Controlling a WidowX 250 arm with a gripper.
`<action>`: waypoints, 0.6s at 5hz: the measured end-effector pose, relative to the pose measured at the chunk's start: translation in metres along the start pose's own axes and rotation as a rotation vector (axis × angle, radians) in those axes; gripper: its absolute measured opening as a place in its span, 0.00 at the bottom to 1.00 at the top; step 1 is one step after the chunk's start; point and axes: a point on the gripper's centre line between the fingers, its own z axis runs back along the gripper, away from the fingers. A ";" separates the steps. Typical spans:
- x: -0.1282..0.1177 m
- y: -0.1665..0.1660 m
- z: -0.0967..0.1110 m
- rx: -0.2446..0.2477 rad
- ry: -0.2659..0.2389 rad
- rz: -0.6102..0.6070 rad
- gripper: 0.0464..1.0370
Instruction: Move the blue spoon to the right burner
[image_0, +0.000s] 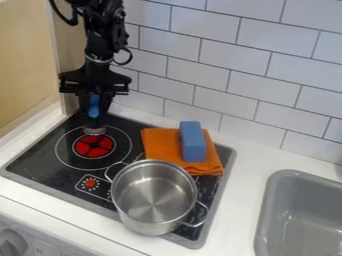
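Okay, my gripper (94, 119) has the blue spoon (94, 106) clamped upright; the right burner (139, 156) lies rightward and nearer.

Gripper (94, 119) is hanging over the back of the left burner (83, 151), fingers closed on the blue spoon (94, 106), which is pretty much upright, bowl end down. Can't really tell if it's touching the stove (40, 155). Shiny pot (152, 197) is parked on the front right part, empty, handles out both sides. Right behind it there's an orange cloth (159, 145) with a blue sponge (193, 142) sitting on top. Grey sink (294, 220) is off to the right, tiled wall (267, 65) at the back.
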 end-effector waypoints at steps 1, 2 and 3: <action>-0.006 -0.001 -0.010 -0.001 0.037 0.004 0.28; -0.004 -0.003 -0.013 -0.012 0.043 0.002 0.28; -0.002 -0.006 -0.015 -0.020 0.043 -0.006 0.28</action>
